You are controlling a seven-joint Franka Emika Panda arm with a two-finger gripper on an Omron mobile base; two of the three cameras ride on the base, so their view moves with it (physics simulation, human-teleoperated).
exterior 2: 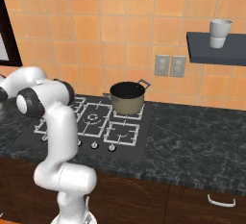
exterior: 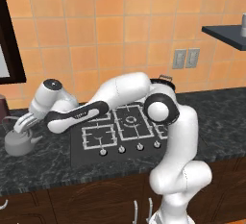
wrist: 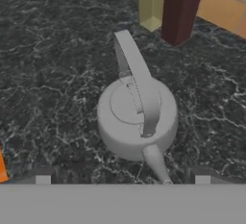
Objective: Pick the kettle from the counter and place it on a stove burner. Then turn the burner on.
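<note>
Kettle (exterior: 19,143): small, squat, dull grey metal, sitting upright on the dark marbled surface (exterior: 43,158), well left of the cooktop. Arched handle (wrist: 139,81) standing up over the flat round lid; short spout (wrist: 156,163) pointing toward the bottom of the hand view. Stove burner (exterior: 98,135): small square pale-grey grate at the cooktop's front left, lying bare, one of four alike.
</note>
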